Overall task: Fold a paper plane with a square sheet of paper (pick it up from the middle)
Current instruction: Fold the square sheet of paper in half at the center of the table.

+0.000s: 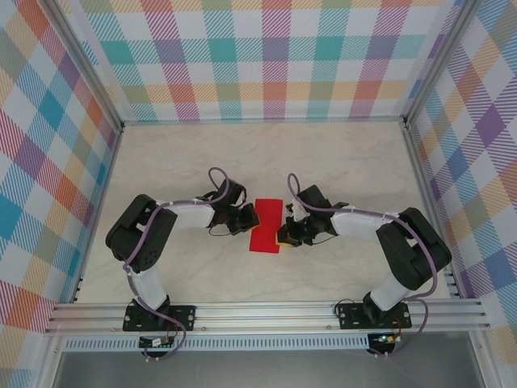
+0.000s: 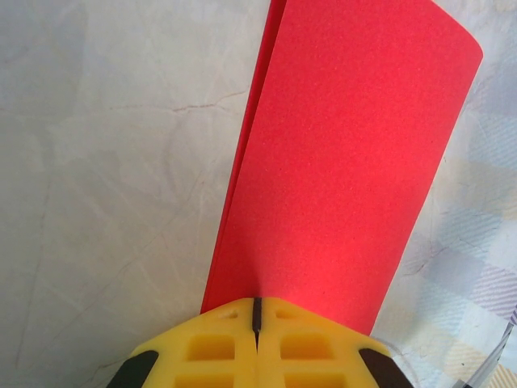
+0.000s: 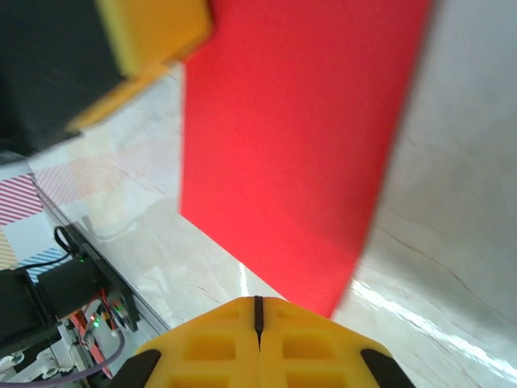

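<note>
- Left gripper [image 2: 255, 305] closed, pinching square sheet of paper [image 2: 339, 162], apparently doubled over.
- Right gripper [image 3: 258, 303] closed at sheet edge; hold uncertain.
- Centre fold seemingly done; nose and wing folds outstanding.

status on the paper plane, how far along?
Done: the thin red paper sheet is doubled over once, with two layers showing along its edge in the left wrist view. In hand: the left claw is shut on one edge; the right claw is shut at the other edge, grip unclear. Left: nose and wing folds; no dart shape yet.
</note>
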